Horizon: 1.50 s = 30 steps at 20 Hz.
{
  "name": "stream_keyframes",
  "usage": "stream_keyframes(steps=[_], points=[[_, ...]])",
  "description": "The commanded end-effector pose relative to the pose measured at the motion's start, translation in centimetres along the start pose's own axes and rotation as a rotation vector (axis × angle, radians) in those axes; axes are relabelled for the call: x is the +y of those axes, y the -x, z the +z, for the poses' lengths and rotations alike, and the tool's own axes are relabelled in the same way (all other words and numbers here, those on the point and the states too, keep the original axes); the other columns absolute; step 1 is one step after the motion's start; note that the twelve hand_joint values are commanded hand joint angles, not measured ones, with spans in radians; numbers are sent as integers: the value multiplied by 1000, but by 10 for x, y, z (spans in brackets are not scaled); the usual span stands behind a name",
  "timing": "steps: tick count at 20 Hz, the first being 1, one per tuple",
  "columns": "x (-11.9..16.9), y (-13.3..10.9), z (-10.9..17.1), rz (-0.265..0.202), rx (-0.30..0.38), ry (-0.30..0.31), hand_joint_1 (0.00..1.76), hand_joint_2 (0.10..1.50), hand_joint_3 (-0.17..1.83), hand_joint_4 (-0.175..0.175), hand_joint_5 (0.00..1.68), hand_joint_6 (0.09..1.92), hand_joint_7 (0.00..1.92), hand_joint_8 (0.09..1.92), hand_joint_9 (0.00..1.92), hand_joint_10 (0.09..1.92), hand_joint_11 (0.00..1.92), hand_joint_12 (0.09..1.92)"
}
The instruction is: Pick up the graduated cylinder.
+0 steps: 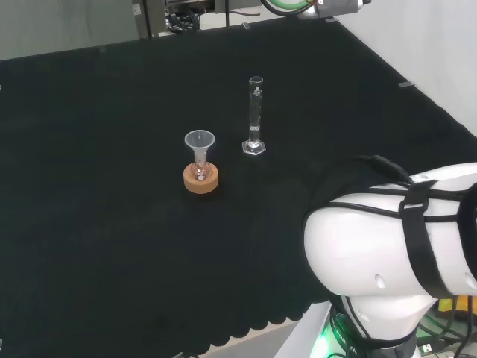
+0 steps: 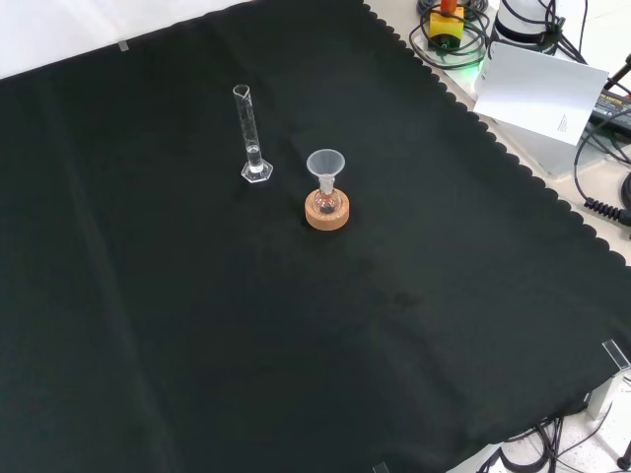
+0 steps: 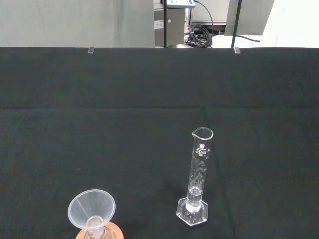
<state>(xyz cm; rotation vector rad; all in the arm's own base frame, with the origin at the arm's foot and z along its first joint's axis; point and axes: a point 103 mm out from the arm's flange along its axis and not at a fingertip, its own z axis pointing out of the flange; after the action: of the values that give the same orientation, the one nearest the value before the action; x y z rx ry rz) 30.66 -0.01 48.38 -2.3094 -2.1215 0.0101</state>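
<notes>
Beside the funnel [image 1: 199, 142], upright graduated cylinder [image 1: 255, 115], contents indiscernible; hand's state impossible to tell.

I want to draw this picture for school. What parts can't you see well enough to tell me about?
- Whether the graduated cylinder holds any liquid: the clear glass is too hard to read in each view.
- The small flask under the funnel: tiny in the head view, and what it holds is unclear.
- The cork ring in the wrist view: cut off by the picture's edge.
- The bench's near right corner in the head view: covered by the arm's white link.
</notes>
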Motion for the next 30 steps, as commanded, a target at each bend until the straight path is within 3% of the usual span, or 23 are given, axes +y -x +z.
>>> stream_keyframes(steps=[1,4,13,25,30], points=[[0,0,0,1,-8,9,132,1302,2,-24,267,87,4,541,520,87,111,1379],[0,0,-1,3,-7,6,13,1379,38,-19,269,87,3,512,517,87,119,1357],[8,9,10,34,-10,-19,0,1388,43,-18,270,87,4,505,516,87,119,1352],[44,37,55,117,9,-78,0,1387,42,-18,270,87,4,502,516,87,115,1353],[60,45,78,96,28,-61,0,1386,42,-19,269,87,5,500,516,87,111,1353]])
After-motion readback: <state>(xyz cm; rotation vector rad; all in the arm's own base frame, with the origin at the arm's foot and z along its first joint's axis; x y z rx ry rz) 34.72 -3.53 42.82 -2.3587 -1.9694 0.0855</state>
